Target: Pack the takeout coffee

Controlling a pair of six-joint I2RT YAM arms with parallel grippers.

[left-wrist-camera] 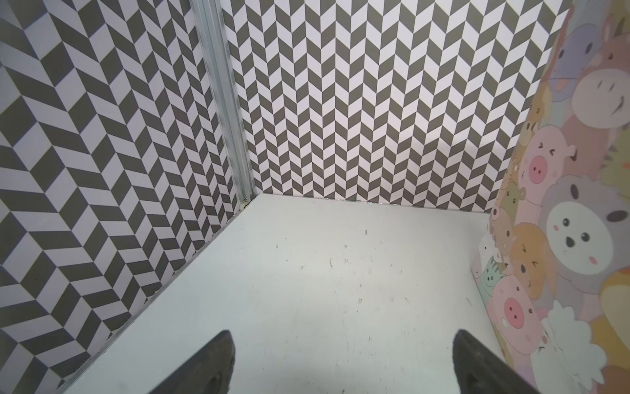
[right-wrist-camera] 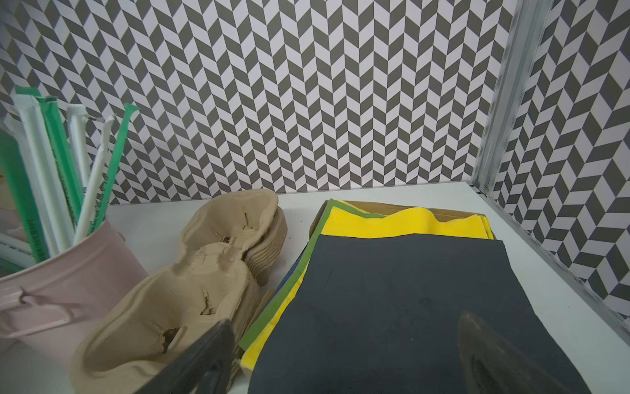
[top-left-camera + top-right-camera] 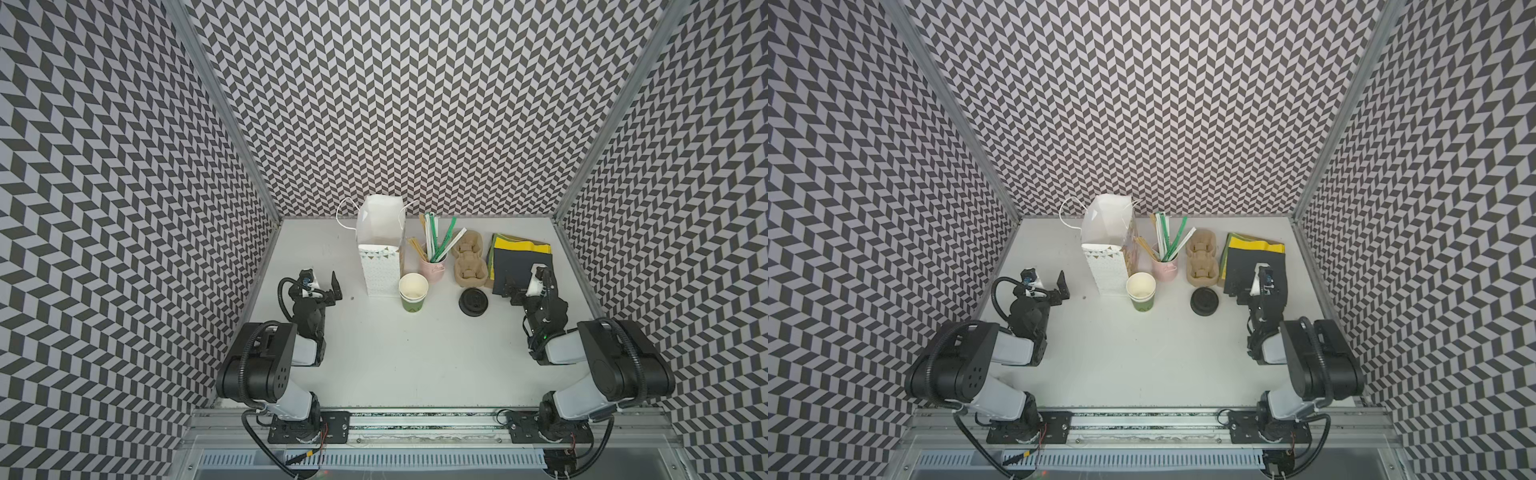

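Note:
Two green paper cups [image 3: 413,294] [image 3: 1140,291] stand nested on the white table, cream-white inside, with no lid on them; the takeout coffee is one of these and I cannot tell which. A round black lid [image 3: 473,302] [image 3: 1204,301] lies flat to their right, apart from them. My left gripper [image 3: 322,280] [image 3: 1046,280] [image 1: 342,344] is open and empty over bare table, left of the bag. My right gripper [image 3: 523,280] [image 3: 1252,278] [image 2: 346,324] is open and empty above the near edge of the napkin stack, right of the lid.
A tall white paper bag [image 3: 380,249] [image 3: 1106,245] [image 1: 562,204] stands open behind the cups, cartoon animals on its side. A pink cup of straws [image 3: 432,268] [image 2: 61,279], stacked cardboard cup carriers [image 3: 469,262] [image 2: 191,290] and coloured napkins [image 3: 519,262] [image 2: 409,290] line the back right. Patterned walls enclose the table.

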